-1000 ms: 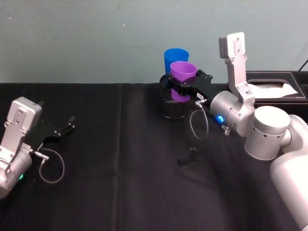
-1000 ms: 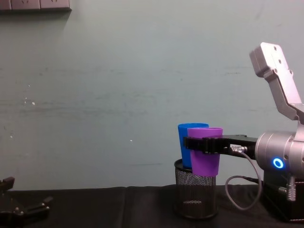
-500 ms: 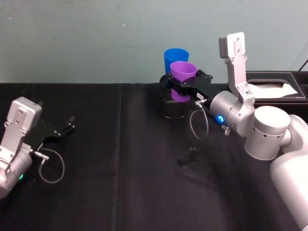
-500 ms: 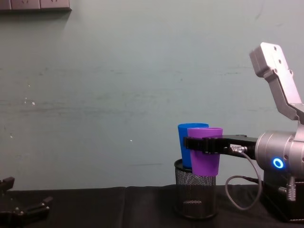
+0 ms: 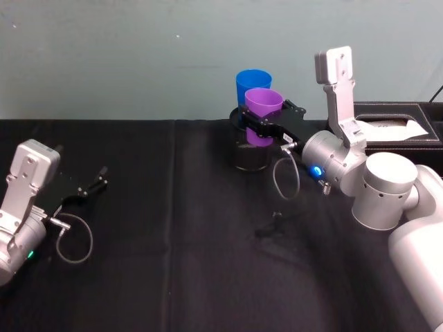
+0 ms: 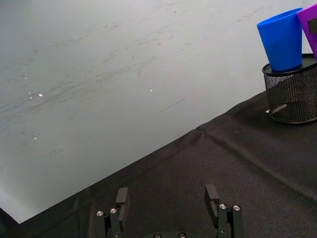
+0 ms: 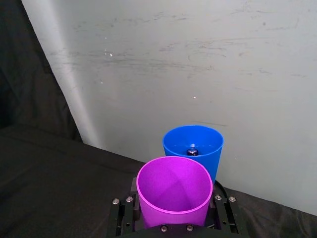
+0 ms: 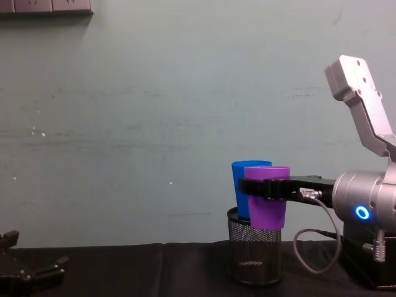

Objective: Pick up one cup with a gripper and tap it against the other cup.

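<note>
My right gripper (image 5: 259, 126) (image 8: 263, 189) is shut on the purple cup (image 5: 261, 116) (image 8: 267, 201) (image 7: 173, 191) and holds it upright in the air, just in front of the blue cup (image 5: 252, 86) (image 8: 242, 185) (image 7: 194, 148). The blue cup (image 6: 282, 39) stands upright on top of a black wire-mesh holder (image 5: 249, 152) (image 8: 255, 253) at the back of the table. The two cups are side by side, very close; whether they touch I cannot tell. My left gripper (image 5: 93, 185) (image 6: 168, 198) rests open, low at the table's left side, holding nothing.
A black cloth (image 5: 173, 242) covers the table. A black box (image 5: 398, 124) with white paper inside sits at the back right. A small dark clip (image 5: 275, 218) lies on the cloth in front of the mesh holder. A pale green wall (image 5: 138, 55) stands right behind.
</note>
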